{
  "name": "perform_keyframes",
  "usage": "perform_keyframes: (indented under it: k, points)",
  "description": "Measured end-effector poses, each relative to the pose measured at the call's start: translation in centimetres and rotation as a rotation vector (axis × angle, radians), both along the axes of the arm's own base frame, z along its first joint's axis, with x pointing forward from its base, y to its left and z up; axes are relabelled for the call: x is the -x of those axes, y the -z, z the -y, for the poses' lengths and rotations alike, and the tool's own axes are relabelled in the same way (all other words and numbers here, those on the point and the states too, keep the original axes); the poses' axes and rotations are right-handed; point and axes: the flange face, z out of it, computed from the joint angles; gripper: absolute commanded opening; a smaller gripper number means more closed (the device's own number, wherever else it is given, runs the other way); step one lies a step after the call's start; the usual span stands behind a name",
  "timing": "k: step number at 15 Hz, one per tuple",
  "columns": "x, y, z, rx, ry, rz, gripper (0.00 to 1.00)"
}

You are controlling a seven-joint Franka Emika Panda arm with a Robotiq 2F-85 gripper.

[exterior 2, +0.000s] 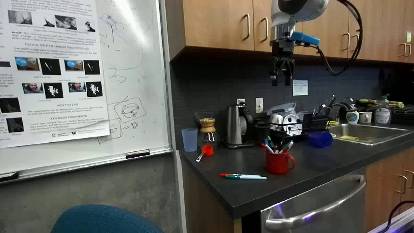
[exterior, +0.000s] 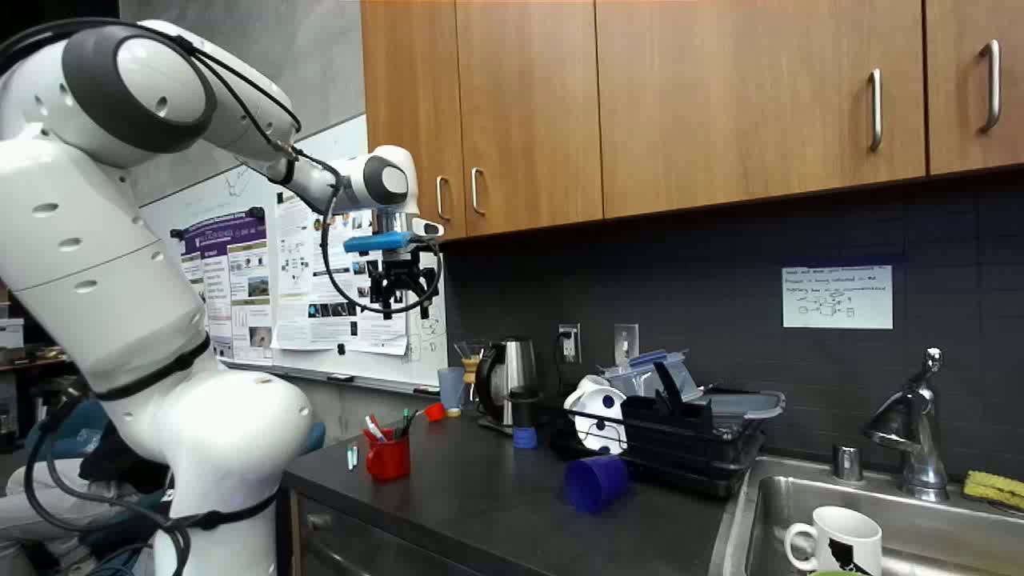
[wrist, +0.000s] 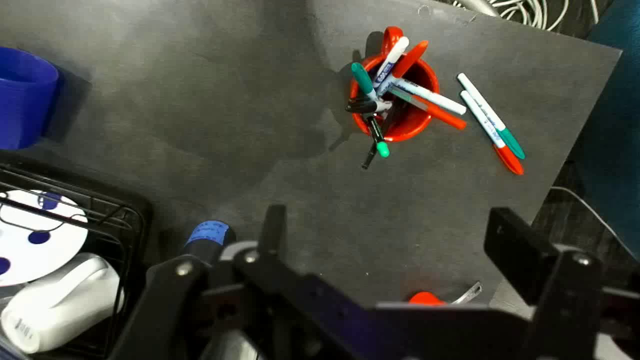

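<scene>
High above the dark counter (wrist: 210, 165), my gripper (wrist: 387, 225) stands open, its two black fingers wide apart with nothing between them. It hangs in the air in both exterior views, apart from everything on the counter. Below it, in the wrist view, a red mug (wrist: 398, 136) holds several markers and pens. Beside that mug lie two capped markers, one green-capped (wrist: 492, 117) and one red-capped (wrist: 487, 125). The red measuring scoop (wrist: 425, 299) is partly hidden by the gripper body. A blue cup (exterior: 596, 482) lies on its side near the dish rack.
The black dish rack (exterior: 680, 448) holds a spotted plate (exterior: 600, 416) and plastic containers. A kettle (exterior 2: 234, 124), a glass carafe (exterior 2: 208, 139) and a pale blue cup (exterior 2: 189, 139) stand by the wall. Wooden cabinets (exterior: 528, 112) overhang the counter. A white mug (exterior: 846, 536) sits in the sink (exterior: 768, 496).
</scene>
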Motion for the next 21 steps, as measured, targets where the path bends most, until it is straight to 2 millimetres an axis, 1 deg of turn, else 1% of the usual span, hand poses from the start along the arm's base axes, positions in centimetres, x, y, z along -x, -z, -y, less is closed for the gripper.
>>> perform_keyframes:
  k: [16, 19, 21]
  points:
    - [-0.1, 0.1, 0.0, 0.000, 0.001, -0.002, 1.00]
    - [-0.8, 0.7, 0.9, -0.004, 0.022, -0.018, 1.00]
    - [-1.6, 1.4, 2.3, -0.012, 0.053, -0.033, 1.00]
